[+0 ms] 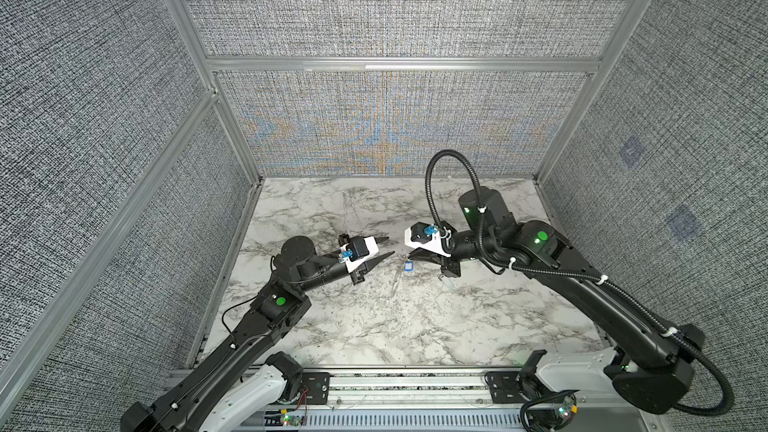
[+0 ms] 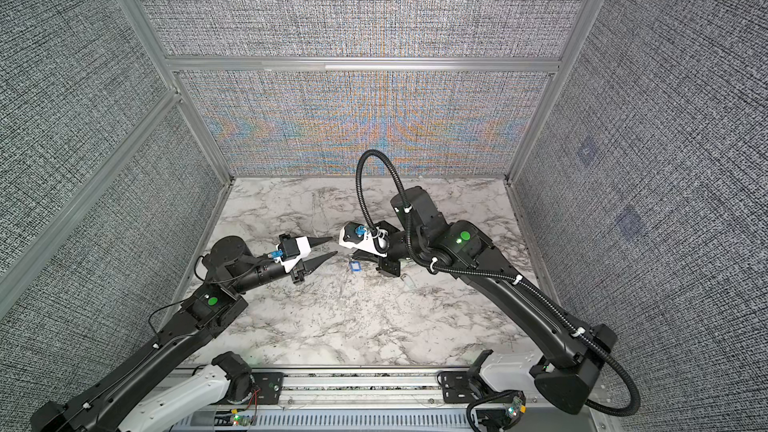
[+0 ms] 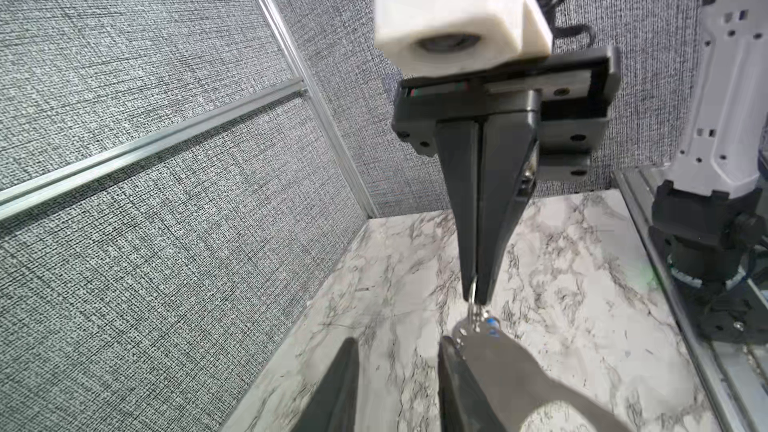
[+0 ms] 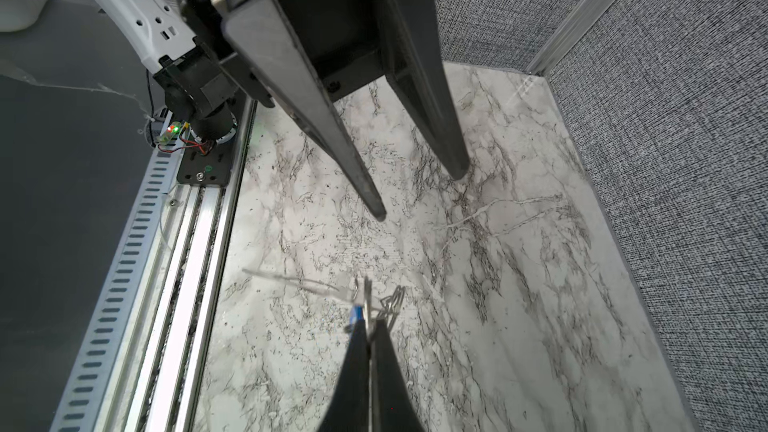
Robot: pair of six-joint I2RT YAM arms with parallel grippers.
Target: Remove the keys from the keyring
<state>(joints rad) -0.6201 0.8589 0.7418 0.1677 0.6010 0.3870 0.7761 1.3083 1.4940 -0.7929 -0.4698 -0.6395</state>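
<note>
The right gripper [image 1: 409,257] reaches in from the right of both top views to near the centre, above the marble table [image 1: 374,326]. Its jaws are pressed together on the thin metal keyring [image 3: 473,290], which shows as a bright sliver between the two tips in the left wrist view and stands up from the closed tips in the right wrist view. The keyring's blue tag [image 1: 408,266] hangs just below those tips, clear of the table, near the centre in both top views. The left gripper [image 1: 390,246] comes in from the left and points at the right one, tip close to tip but apart, with its jaws spread a moderate way and nothing between them. In the left wrist view the dark-grey plate [image 3: 511,363] with its oval hole lies against the outer side of one of the left fingers [image 3: 453,384]. The plate's narrow end reaches up to just under the keyring, and whether it is threaded on cannot be told through the blur. Both arms hold their grippers raised off the table.
</note>
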